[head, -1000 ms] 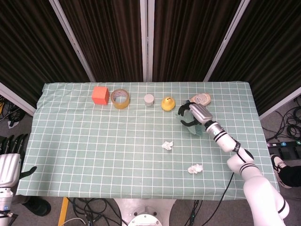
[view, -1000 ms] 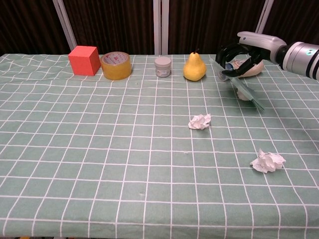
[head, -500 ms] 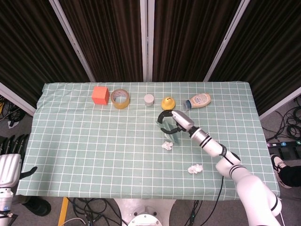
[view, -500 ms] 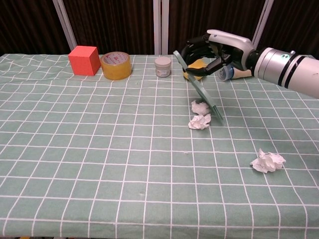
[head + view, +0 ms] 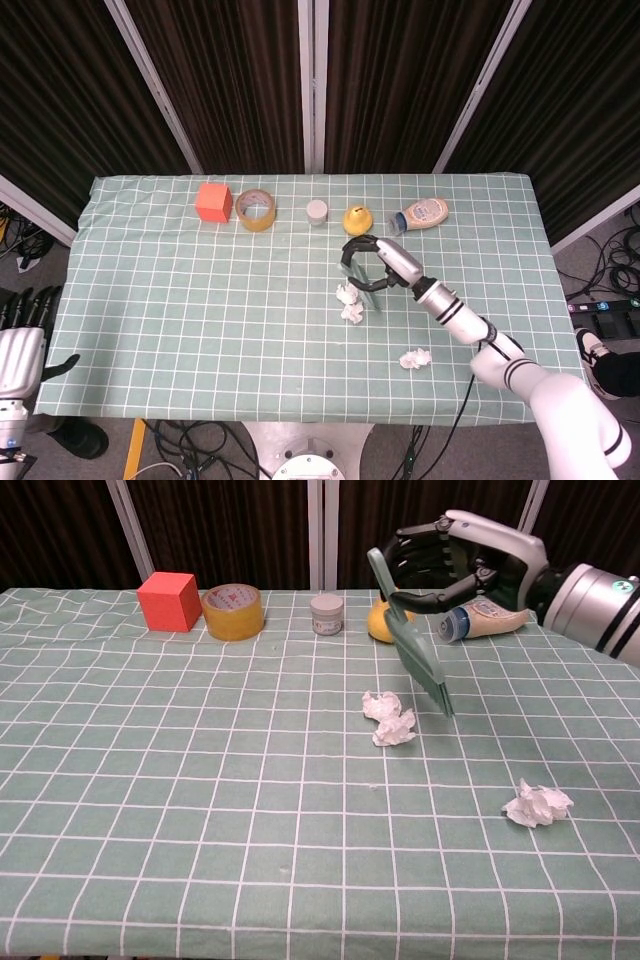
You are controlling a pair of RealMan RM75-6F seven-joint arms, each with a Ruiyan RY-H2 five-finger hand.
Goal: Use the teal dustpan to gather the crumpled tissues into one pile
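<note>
Right hand (image 5: pixel 470 555) grasps the flat teal plastic dustpan (image 5: pixel 412 650), tilted just right of two touching crumpled white tissues (image 5: pixel 388 718); I'd lower its edge to the checked green tablecloth (image 5: pixel 200 780) before sweeping toward the lone tissue (image 5: pixel 538 804) near right.

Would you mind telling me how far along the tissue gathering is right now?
Two tissues already sit together mid-table. The right hand holds the teal dustpan tilted just beside them. A third tissue lies apart near the front right, not yet swept over.
</note>
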